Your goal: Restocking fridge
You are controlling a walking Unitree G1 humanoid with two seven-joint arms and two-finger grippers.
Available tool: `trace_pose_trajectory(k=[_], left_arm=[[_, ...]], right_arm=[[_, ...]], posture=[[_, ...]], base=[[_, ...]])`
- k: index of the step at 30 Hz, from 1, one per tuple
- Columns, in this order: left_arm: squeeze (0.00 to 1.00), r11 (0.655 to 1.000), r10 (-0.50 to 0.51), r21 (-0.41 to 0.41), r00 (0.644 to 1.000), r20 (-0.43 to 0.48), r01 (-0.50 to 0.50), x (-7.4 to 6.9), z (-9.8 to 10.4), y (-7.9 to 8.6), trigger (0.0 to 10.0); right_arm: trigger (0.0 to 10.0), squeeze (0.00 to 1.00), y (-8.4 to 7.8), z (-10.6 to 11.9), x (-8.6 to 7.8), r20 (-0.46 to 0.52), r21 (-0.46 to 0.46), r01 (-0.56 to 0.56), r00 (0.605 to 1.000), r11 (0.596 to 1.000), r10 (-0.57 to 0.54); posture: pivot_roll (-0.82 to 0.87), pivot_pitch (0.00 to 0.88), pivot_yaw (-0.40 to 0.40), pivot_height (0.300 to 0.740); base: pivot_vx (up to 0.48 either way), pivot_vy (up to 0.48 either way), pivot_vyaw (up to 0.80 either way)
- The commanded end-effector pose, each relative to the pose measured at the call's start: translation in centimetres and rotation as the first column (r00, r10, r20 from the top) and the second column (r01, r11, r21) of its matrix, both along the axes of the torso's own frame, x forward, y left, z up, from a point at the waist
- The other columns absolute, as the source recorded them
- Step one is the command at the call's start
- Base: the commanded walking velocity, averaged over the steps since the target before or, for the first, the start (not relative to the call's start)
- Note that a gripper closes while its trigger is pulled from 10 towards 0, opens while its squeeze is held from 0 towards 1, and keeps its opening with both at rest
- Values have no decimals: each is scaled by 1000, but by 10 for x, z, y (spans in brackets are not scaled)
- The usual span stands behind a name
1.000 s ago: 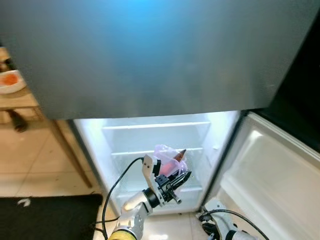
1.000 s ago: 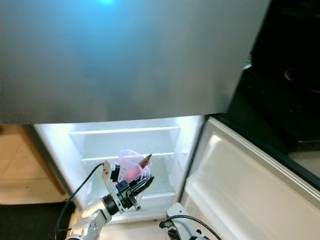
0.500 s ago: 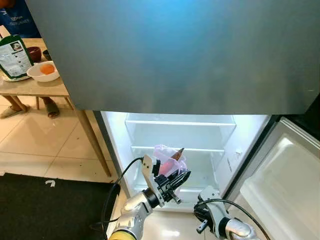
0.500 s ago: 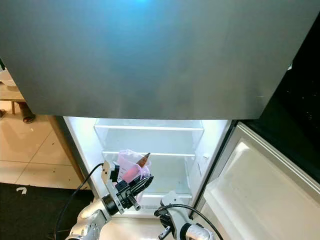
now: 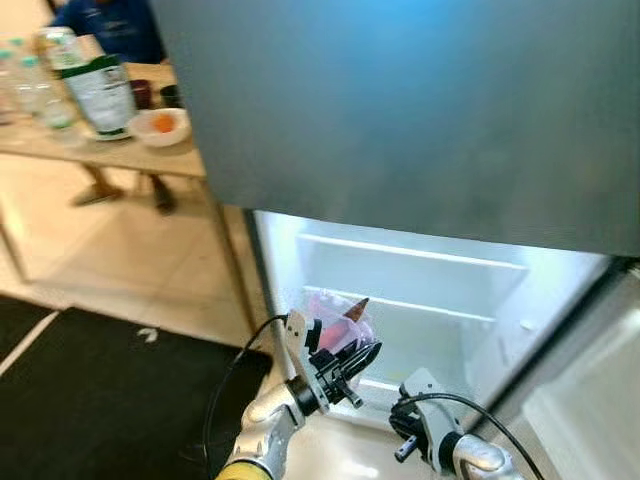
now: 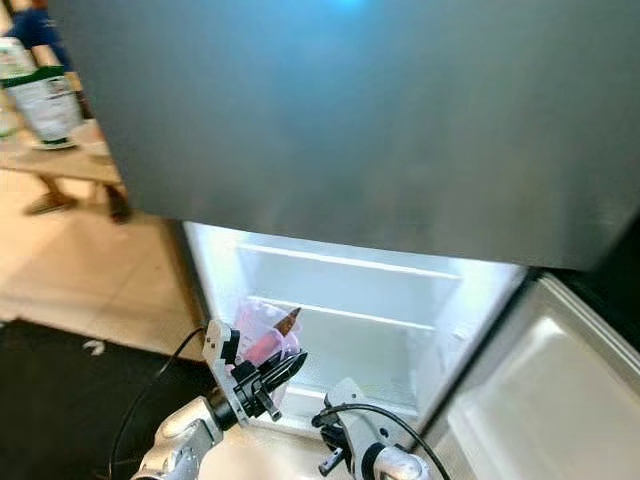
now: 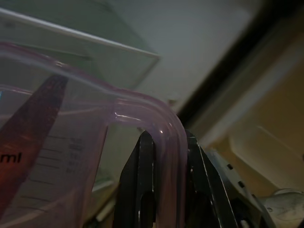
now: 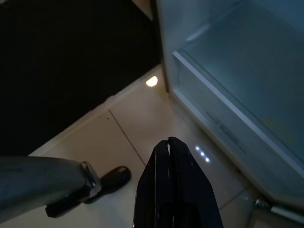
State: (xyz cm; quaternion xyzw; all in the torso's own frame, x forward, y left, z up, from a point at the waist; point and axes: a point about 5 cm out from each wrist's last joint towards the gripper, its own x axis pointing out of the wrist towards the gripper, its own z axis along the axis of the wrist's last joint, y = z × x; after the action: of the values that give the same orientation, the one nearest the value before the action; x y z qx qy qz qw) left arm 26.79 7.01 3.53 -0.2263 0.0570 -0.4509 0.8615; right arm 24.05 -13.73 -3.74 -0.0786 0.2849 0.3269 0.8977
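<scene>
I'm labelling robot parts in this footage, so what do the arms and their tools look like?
Both arms are silver-white and rounded, each with a loose black cable looping off it. The left tool has two long black fingers on a black wrist block, with a white bracket above. The right tool has the same tapering black fingers behind a pale housing.

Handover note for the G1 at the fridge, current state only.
Left gripper: jaws shut on the handle of the clear pink measuring jug, something reddish-brown inside, held in front of the open fridge.
Right gripper: jaws shut, empty, low over the tiled floor by the fridge.
Done: lower door open, jug in hand.
Left: set the jug on a shelf. More items wait on the wooden table.
</scene>
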Motion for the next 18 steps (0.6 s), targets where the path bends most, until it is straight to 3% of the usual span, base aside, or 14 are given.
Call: trace_pose_trajectory(k=[1,18], left_arm=[[0,1000,-16,17,1000,-4,16,-3,-3,-3,10000],[0,999,-29,17,1000,10,28,-2,-1,-3,10000]], right_arm=[[10000,0,-4,-4,-5,-19,-1,25,1000,1000,-25],[10000,0,-9,-5,-7,-29,-15,36,999,999,-36]], posture=[[-42,39,-24,740],[-42,33,-25,740]], base=[[0,0,0],[0,0,0]])
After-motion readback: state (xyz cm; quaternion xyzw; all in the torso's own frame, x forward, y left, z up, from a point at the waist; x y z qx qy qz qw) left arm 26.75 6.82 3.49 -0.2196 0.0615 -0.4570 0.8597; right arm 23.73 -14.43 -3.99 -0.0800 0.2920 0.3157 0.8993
